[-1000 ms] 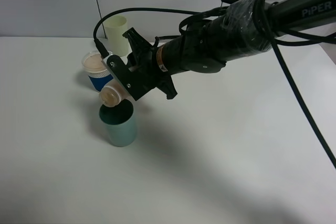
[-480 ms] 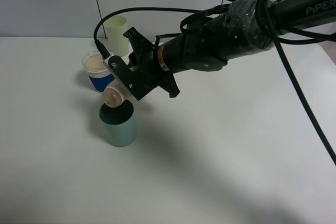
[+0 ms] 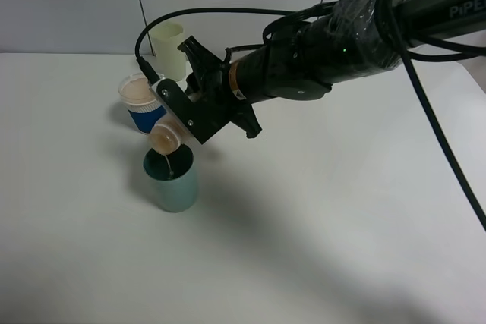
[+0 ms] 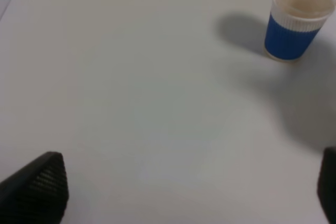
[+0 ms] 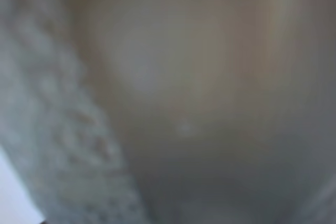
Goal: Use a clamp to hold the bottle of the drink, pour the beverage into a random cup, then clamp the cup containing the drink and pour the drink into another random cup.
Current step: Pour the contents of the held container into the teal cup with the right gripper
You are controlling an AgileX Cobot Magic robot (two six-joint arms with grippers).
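**First pour under way; the cup-to-cup pour is not yet begun.**
The left fingers (image 4: 39,187) hang spread apart and empty over the table (image 4: 131,77), the teal cup (image 3: 175,184) outside their camera's view. The blue paper cup (image 3: 142,108) stands just behind and left of the teal cup, untouched. Directly above the teal cup the bottle (image 3: 165,139) lies tipped mouth-down, a thin thread of pale drink (image 3: 165,162) seemingly running in. The right fingers (image 3: 199,111) are clamped on the bottle. Left to do: finish, grip the teal cup, pour into the paper cup.

Even, soft light with diffuse shadows; the right wrist view is wholly blurred.
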